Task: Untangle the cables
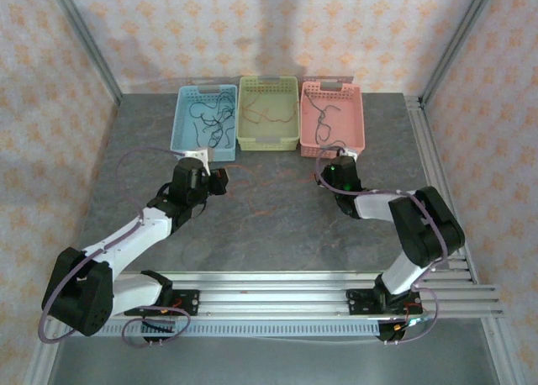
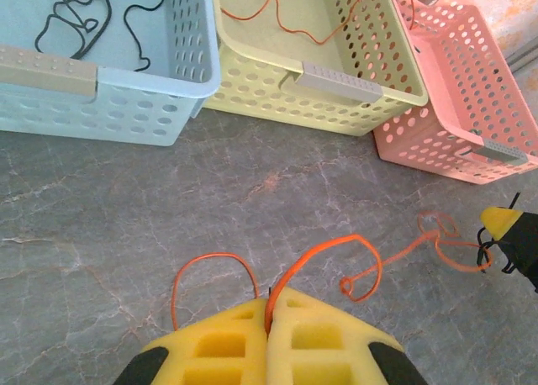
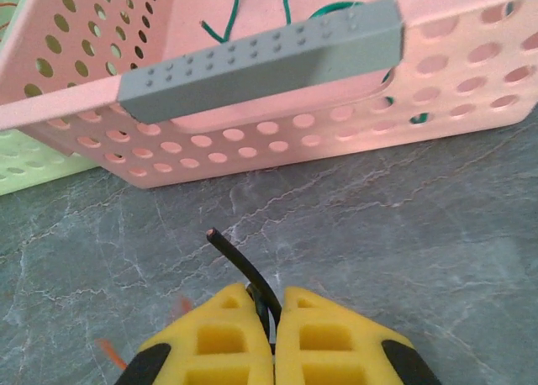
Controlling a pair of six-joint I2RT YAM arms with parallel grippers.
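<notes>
Our left jaws pinch the orange cable [image 2: 336, 244], our right jaws pinch the black cable [image 3: 238, 263] — we should pull apart slowly, low over the counter [image 2: 126, 208].

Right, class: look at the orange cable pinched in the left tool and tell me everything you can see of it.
The orange cable is very thin, flexible and bright, plastic-coated by its look. The left tool, shut and tipped in yellow foam, pinches it. From there one loop arcs left and another curls right into a small hook. The rest trails in loose curls across the grey table toward the right tool. Whether that tool touches it is unclear.
</notes>
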